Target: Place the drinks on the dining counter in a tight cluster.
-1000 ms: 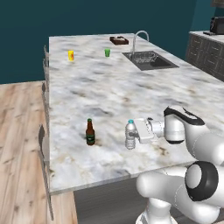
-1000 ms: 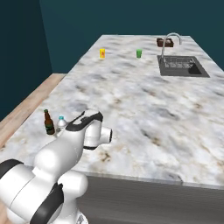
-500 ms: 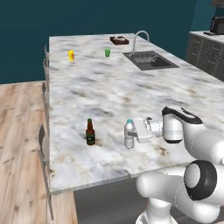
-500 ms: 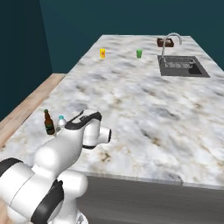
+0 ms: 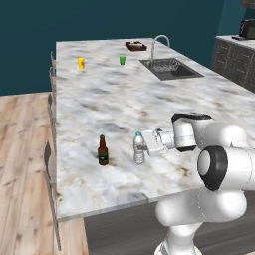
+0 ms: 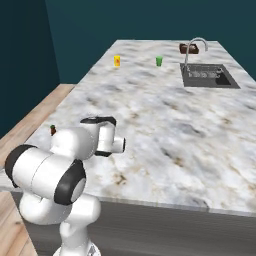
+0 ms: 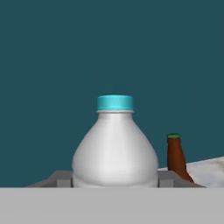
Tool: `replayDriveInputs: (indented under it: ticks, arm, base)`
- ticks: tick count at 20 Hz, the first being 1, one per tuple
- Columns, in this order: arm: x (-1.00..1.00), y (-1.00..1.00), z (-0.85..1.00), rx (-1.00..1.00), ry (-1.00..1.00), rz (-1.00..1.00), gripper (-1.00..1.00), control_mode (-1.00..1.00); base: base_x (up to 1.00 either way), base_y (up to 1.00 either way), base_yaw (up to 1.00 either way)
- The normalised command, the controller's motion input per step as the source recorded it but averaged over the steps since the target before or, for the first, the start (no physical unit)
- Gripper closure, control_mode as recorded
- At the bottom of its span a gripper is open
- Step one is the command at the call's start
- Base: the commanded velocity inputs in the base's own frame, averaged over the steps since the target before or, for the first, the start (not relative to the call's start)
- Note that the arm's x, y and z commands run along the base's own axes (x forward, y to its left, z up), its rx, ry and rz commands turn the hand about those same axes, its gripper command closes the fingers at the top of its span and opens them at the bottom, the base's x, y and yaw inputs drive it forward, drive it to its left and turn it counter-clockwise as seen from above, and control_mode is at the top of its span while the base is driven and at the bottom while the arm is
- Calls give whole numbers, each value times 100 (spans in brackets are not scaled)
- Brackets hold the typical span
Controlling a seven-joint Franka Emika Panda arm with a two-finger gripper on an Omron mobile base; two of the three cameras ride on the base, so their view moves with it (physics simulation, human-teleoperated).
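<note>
The claw (image 5: 145, 148) reaches sideways, level with the worktop, and the clear plastic water bottle with a blue cap (image 5: 139, 148) stands upright between its two grey fingers. In the hand view the bottle's wide shoulders reach out to both grey finger pads (image 7: 63, 179), so the claw looks clamped on the bottle around its middle, though the contact itself sits at the very bottom of that view and is hard to confirm.

The step in hand, as I judge it, is carrying this bottle toward the dark brown glass beer bottle (image 5: 102, 151), which stands just beside it on the near end of the long white-grey marble worktop (image 5: 114, 99). To do it well, keep the bottle upright, move it slowly along or barely above the marble, and stop before its side knocks the narrow beer bottle over. Release only once it stands flat.

Far off, a small yellow cup (image 5: 80, 63) and a small green cup (image 5: 122, 60) stand near the sink (image 5: 171, 68).
</note>
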Motion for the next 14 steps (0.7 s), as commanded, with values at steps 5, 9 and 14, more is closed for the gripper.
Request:
replayDriveInputs:
  ticks: [5, 9, 14]
  arm:
    - [34, 13, -11, 0, -11, 17, 100, -100]
    - [30, 22, -15, 0, -12, 11, 100, -100]
    - [28, 17, -14, 1, -4, 6, 100, -100]
  base:
    - [0, 0, 0]
    - [0, 0, 0]
    - [0, 0, 0]
